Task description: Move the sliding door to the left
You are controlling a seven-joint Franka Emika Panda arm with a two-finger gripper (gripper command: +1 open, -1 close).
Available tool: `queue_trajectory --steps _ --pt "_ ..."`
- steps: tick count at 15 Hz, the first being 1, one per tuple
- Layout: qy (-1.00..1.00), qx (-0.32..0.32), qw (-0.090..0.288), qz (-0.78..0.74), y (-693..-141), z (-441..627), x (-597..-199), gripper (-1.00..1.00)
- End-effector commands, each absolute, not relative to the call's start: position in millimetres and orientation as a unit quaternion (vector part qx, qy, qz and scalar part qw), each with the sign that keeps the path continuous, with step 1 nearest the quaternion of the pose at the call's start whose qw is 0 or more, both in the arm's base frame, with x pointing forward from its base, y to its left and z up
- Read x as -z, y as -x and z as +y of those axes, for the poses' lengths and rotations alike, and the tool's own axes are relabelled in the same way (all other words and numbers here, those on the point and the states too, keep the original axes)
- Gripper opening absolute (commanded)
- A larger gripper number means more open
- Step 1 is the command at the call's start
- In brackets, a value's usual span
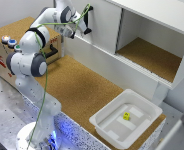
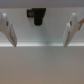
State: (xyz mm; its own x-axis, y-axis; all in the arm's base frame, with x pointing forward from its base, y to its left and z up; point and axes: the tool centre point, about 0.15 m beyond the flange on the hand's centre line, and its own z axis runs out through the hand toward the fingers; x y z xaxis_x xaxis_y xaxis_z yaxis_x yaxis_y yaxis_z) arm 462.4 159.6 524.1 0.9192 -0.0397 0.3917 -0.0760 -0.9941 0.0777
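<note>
The sliding door (image 1: 104, 25) is a flat white panel covering the half of the white cabinet (image 1: 157, 12) on the exterior view's left. Its small black handle (image 1: 88, 10) sits around the panel's mid-height on that side. The cabinet's other half stands open, showing a cork-lined inside (image 1: 149, 55). My gripper (image 1: 85, 29) is open, right in front of the door and just below the handle. In the wrist view the white fingers (image 2: 9, 30) spread wide on either side of the gripper (image 2: 40, 31), facing the door (image 2: 50, 20), with the handle (image 2: 36, 16) close beyond, nothing between them.
A white plastic bin (image 1: 106, 125) holding a small yellow object (image 1: 126, 116) stands on the cork table at the exterior view's lower right. A cardboard box (image 1: 2, 55) with coloured buttons on top stands at the left, behind the arm's base.
</note>
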Motion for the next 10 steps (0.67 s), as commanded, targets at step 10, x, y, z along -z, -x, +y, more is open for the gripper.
queue_trajectory --steps 10 --pt "-0.970 -0.182 0.092 -0.129 -444.7 17.3 -477.3 1.00"
